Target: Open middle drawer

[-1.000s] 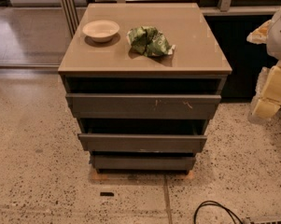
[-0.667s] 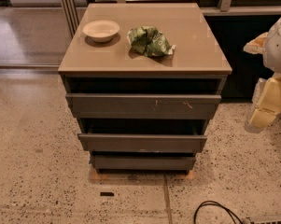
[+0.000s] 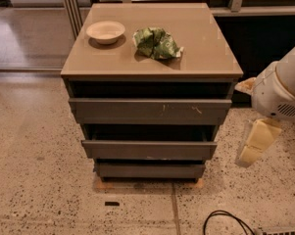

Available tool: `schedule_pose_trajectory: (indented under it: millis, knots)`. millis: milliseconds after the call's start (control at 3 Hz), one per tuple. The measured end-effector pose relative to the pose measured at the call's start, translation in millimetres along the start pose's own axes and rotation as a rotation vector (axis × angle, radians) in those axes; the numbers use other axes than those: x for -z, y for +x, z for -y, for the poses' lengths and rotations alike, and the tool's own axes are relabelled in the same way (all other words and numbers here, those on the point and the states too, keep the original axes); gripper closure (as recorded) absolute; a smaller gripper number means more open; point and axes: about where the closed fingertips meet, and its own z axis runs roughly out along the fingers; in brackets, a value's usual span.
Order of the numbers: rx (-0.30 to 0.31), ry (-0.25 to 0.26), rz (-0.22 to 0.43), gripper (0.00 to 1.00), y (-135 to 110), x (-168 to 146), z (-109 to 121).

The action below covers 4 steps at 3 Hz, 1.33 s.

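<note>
A low grey-brown cabinet point(image 3: 152, 70) stands on the speckled floor with three handle-less drawers stacked in its front. The top drawer front point(image 3: 149, 111) has pale scratches. The middle drawer point(image 3: 149, 150) has a plain flat front and sits below it. The bottom drawer front point(image 3: 149, 170) is the shortest. All three fronts look partly open, with dark gaps above them. My gripper point(image 3: 255, 143) hangs at the right edge of the view, pale yellow, to the right of the cabinet at about the middle drawer's height and apart from it.
A white bowl point(image 3: 105, 32) and a crumpled green bag point(image 3: 157, 43) lie on the cabinet top. A black cable point(image 3: 225, 222) curls on the floor at the front right. A dark wall panel stands behind on the right, metal rails at the back.
My arm and gripper have moved left and down, closer to the cabinet's right side. The drawers have not moved.
</note>
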Motion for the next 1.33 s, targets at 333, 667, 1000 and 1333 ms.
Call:
schedule_pose_trajectory:
  millis: [333, 667, 1000, 1333]
  knots:
    - [-0.016, -0.034, 0.018, 0.00, 9.2, -46.5, -0.2]
    - [-0.049, -0.046, 0.068, 0.00, 16.1, -86.2, 1.6]
    - [-0.049, -0.046, 0.068, 0.00, 16.1, -86.2, 1.6]
    - [-0.045, -0.039, 0.101, 0.00, 17.4, -95.7, -3.5]
